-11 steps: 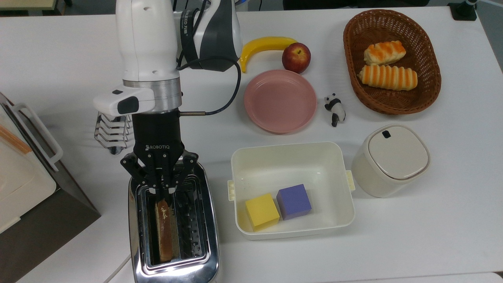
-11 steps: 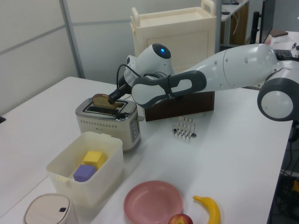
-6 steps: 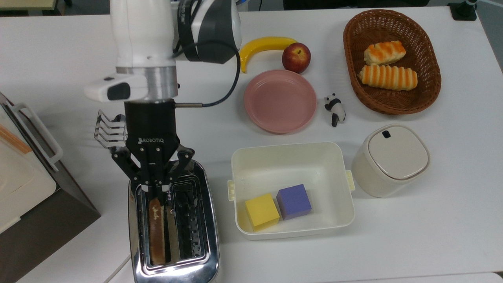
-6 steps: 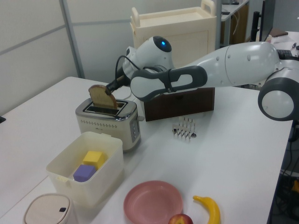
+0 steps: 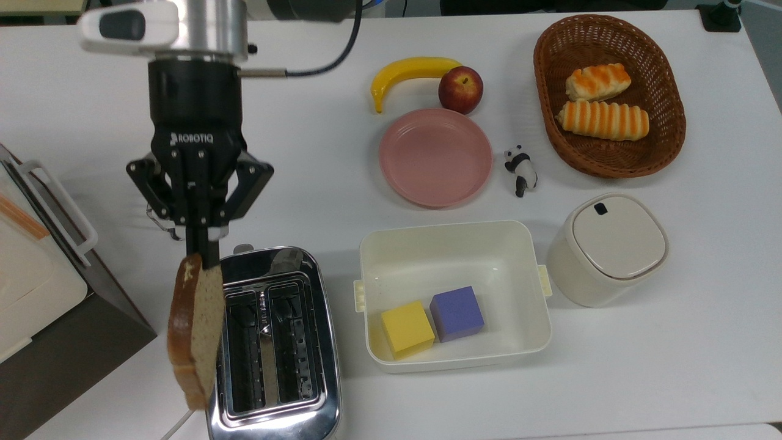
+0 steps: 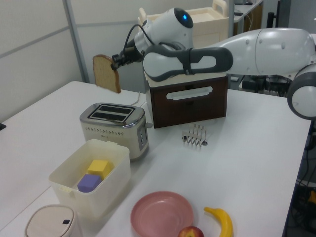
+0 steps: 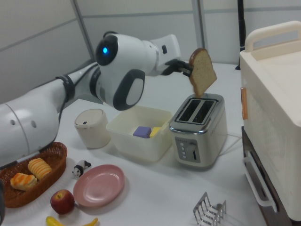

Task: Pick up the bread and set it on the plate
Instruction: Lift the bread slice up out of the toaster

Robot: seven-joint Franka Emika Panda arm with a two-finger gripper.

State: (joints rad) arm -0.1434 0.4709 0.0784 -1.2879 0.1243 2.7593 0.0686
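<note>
Bread (image 5: 194, 333) now lifted clear of toaster (image 5: 272, 342), hanging above it. Gripper (image 5: 201, 244) jaws pinched on its top edge. Extraction done; next: carry to pink plate (image 5: 435, 156), lay flat.

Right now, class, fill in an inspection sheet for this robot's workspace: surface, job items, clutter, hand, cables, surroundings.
Surface: white table, dry, no spills seen.
Job items: bread slice held in the air above the toaster; pink plate bare.
Clutter: banana, apple, panda figure, basket with two rolls, tub with yellow and purple cubes, lidded bin, toast rack.
Hand: hand shut on the bread's edge.
Cables: black cable at the wrist.
Surroundings: cabinet at the table's edge.
</note>
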